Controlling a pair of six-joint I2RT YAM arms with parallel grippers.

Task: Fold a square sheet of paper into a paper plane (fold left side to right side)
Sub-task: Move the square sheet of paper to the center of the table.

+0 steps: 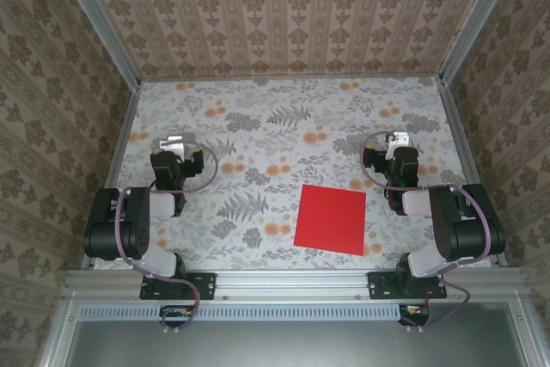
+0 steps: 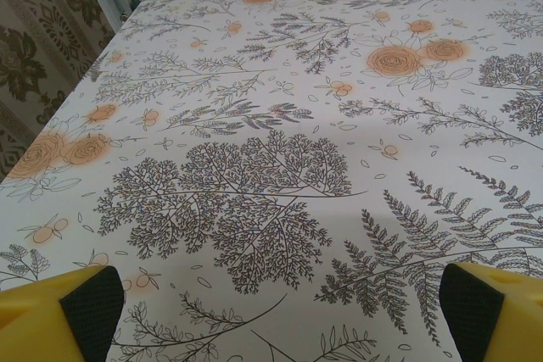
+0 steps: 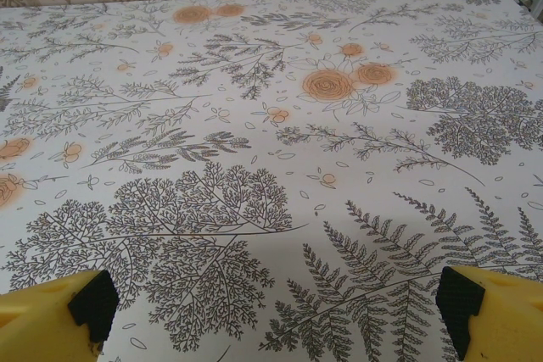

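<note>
left jaws: spread wide, gripping nothing. the yellow fingers (image 2: 30, 315) with black pads (image 2: 92, 309) stand at the two lower corners of the left wrist view, above the floral tablecloth (image 2: 254, 167). right jaws: likewise spread wide and empty, fingers (image 3: 509, 315) well apart above the cloth.

in the top view the left arm (image 1: 129, 225) is folded back at the left side of the tabletop (image 1: 258, 118), and the right arm (image 1: 455, 225) is folded back at the right side. both sets of jaws point toward the far wall (image 1: 292, 15).

the square sheet of paper (image 1: 331, 218) is bright red. it lies flat and unfolded on the near right part of the tabletop, turned slightly off square. it sits between the two arms, nearer the right arm, and is clear of both sets of jaws.
</note>
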